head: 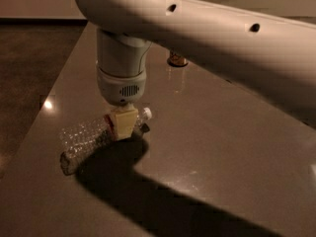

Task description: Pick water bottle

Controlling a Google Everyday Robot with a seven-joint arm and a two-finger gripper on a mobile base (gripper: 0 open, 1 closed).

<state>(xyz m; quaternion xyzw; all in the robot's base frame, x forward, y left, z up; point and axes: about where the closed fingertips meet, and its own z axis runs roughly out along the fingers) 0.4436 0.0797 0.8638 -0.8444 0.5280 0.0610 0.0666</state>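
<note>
A clear ribbed plastic water bottle (85,138) with a white cap lies on its side on a dark, glossy brown counter (217,147). Its base points toward the counter's near left edge and its cap points away, up and to the right. A band of reddish label shows near the bottle's neck.

A large, pale grey robot arm (207,31) reaches in from the right above the bottle and turns straight down through a rounded wrist with a small vent grille. At its lower end the tool (124,124) comes down onto the bottle's neck end, just short of the cap. The tool's cream-coloured tip covers part of the label, in front of the bottle. Whether the tool is clamped on the bottle or loose around it cannot be told. The bottle rests on the counter.

Well behind the bottle, partly hidden under the arm, stands the base of an orange-gold can (177,60). The arm's broad dark shadow (153,196) spreads from under the bottle toward the lower right. Left of the bottle, beyond the counter's edge, is dark brown floor (27,58).
</note>
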